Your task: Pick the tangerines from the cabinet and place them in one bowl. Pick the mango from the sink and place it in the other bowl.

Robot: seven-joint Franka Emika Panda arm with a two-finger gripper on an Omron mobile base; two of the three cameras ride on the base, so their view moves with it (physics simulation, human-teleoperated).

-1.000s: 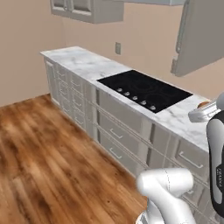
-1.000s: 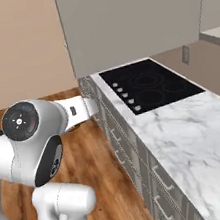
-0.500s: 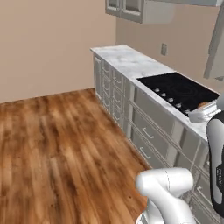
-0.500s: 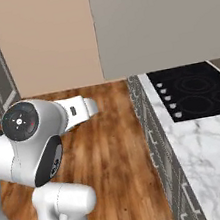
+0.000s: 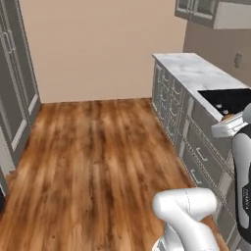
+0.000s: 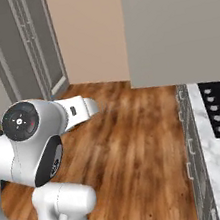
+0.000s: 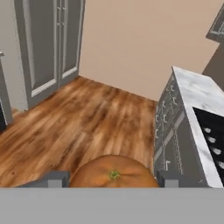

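One tangerine (image 7: pixel 113 173), a smooth orange ball with a small green stem mark, sits between my two dark fingertips (image 7: pixel 53 179) at the bottom of the hand view. My gripper (image 7: pixel 112 179) is shut on it and carries it above the wooden floor. In the left base view the hand (image 5: pixel 229 125) hangs at the right edge beside the counter front, with a sliver of the tangerine (image 5: pixel 226 117) showing. The bowls, the mango and the sink are out of view.
A marble counter (image 5: pixel 196 71) with grey drawers (image 5: pixel 172 113) and a black cooktop (image 5: pixel 230 99) runs along the right. Tall grey pantry doors (image 6: pixel 35 43) stand at the left. A flat grey wall cabinet (image 6: pixel 174 25) hangs over the counter. Wooden floor (image 5: pixel 98 157) lies between.
The whole picture has swung: the base turned left, so the counter and cooktop slid to the right and the pantry doors came in. The tangerine stays in the gripper.
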